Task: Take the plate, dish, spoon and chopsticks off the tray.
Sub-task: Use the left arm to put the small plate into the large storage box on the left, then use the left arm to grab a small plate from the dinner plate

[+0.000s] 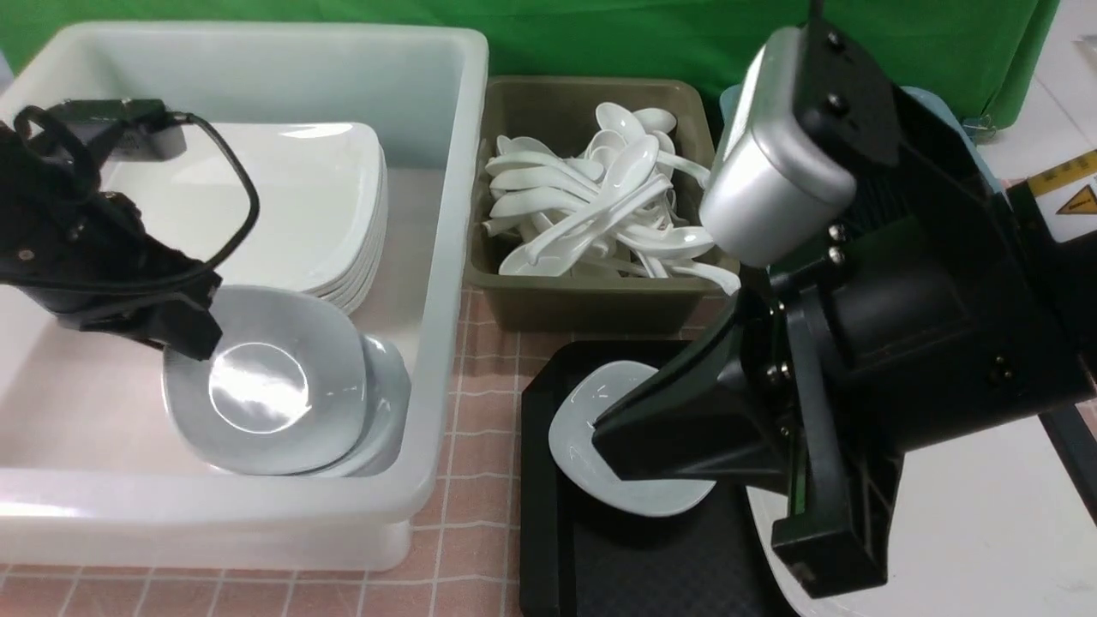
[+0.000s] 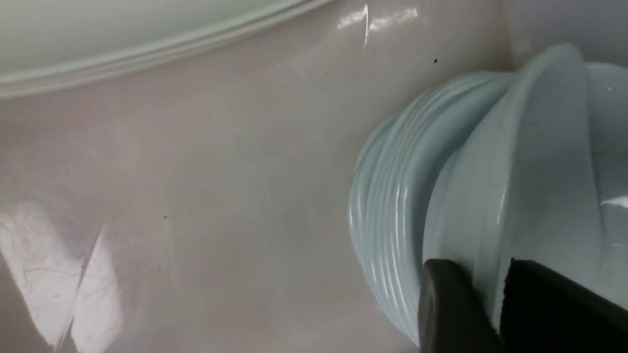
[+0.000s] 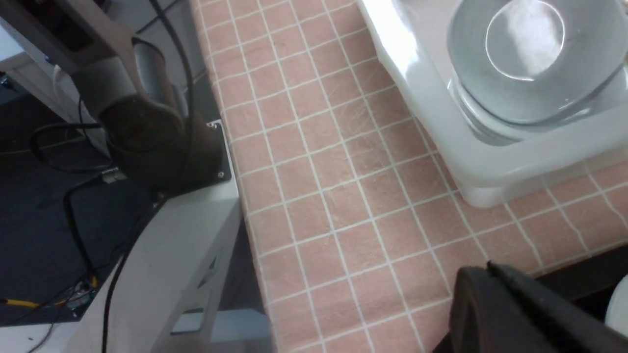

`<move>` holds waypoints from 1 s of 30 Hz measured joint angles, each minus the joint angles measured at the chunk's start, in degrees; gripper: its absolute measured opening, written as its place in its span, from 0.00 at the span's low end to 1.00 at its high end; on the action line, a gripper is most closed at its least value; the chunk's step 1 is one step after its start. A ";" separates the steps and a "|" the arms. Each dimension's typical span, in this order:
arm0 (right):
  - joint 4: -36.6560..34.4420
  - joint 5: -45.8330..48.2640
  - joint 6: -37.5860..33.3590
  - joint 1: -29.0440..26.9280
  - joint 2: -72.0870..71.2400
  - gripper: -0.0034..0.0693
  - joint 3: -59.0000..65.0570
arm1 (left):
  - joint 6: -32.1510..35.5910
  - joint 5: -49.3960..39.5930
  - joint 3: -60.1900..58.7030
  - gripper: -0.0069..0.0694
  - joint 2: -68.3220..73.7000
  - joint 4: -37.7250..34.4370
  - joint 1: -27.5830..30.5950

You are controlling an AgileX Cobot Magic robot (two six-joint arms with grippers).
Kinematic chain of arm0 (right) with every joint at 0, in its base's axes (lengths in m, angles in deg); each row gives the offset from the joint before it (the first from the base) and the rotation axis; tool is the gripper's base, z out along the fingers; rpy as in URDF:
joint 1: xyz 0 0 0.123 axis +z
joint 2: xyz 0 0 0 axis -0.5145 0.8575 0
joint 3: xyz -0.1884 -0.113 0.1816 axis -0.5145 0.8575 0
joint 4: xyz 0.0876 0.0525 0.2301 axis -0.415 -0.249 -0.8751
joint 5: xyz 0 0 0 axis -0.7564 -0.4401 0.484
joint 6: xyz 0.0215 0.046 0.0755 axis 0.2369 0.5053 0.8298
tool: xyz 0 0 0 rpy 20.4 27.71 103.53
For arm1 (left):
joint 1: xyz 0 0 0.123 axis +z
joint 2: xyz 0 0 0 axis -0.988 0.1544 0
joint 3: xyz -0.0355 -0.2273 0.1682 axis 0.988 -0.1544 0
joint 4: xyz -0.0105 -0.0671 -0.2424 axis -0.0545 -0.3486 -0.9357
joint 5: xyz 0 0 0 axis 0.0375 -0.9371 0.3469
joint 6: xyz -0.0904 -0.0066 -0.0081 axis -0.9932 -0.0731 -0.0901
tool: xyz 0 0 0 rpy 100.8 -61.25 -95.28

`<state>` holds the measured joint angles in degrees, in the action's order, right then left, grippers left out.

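My left gripper [image 1: 193, 343] is inside the white bin [image 1: 446, 257], partly open at the rim of a small pale dish [image 1: 266, 377] that sits on top of a stack of like dishes [image 1: 387, 403]. In the left wrist view the fingers [image 2: 449, 304] stand on either side of that rim [image 2: 539, 171]. Another small dish [image 1: 600, 394] lies on the black tray [image 1: 548, 531]. My right gripper [image 1: 604, 446] is shut and empty high above the table; its wrist view shows the closed tips [image 3: 485, 267]. Large plates [image 1: 300, 206] are stacked in the bin. Chopsticks are out of view.
An olive bin [image 1: 591, 308] full of white spoons [image 1: 600, 206] stands behind the tray. A blue bin edge [image 1: 727, 98] shows behind my right arm, which hides most of the tray. Pink checked cloth [image 1: 480, 428] covers the table between bin and tray.
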<state>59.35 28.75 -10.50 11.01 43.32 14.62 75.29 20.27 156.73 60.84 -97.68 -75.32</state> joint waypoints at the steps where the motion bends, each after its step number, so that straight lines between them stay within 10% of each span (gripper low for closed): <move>1: 2.78 0.14 1.59 0.00 0.01 0.09 -0.16 | 0.06 -0.05 0.58 0.44 -0.11 0.36 0.00; 8: 26.18 6.82 17.05 -3.61 -0.83 0.09 -3.29 | -3.75 -3.79 9.35 0.64 -2.25 0.77 -0.56; 14: 36.70 15.85 22.40 -16.48 -3.93 0.09 -3.52 | -9.50 -3.24 15.06 0.22 -3.93 -0.09 -18.82; 19: 34.98 15.47 22.94 -23.17 -6.56 0.09 -1.69 | -11.83 1.09 15.19 0.09 1.59 1.53 -37.73; 24: 33.43 13.74 22.75 -23.99 -9.28 0.09 2.38 | -11.99 4.43 15.19 0.13 11.25 10.45 -49.31; 30: 33.09 13.05 22.70 -23.99 -10.75 0.09 5.59 | -12.04 7.29 15.19 0.42 21.59 23.90 -57.22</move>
<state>92.44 41.80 12.20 -12.99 32.56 20.21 63.26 27.56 171.92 82.43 -73.78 -132.54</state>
